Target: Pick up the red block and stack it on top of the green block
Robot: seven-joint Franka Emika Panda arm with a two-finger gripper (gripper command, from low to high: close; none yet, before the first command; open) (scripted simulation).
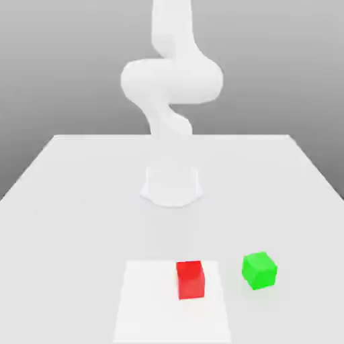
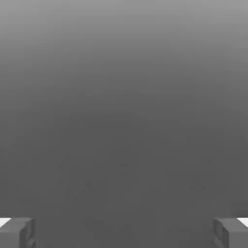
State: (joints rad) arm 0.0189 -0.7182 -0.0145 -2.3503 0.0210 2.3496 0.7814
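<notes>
The red block rests on the white table near its front edge. To the exterior view's right of it, a short gap away, sits the green block, also on the table. In the hand view my gripper is open: its two grey fingertips stand far apart with nothing between them, and plain grey background lies beyond. Neither block is touched.
The white arm's base stands at the middle of the table, and its links rise above it. A slightly brighter square patch lies on the table under the red block.
</notes>
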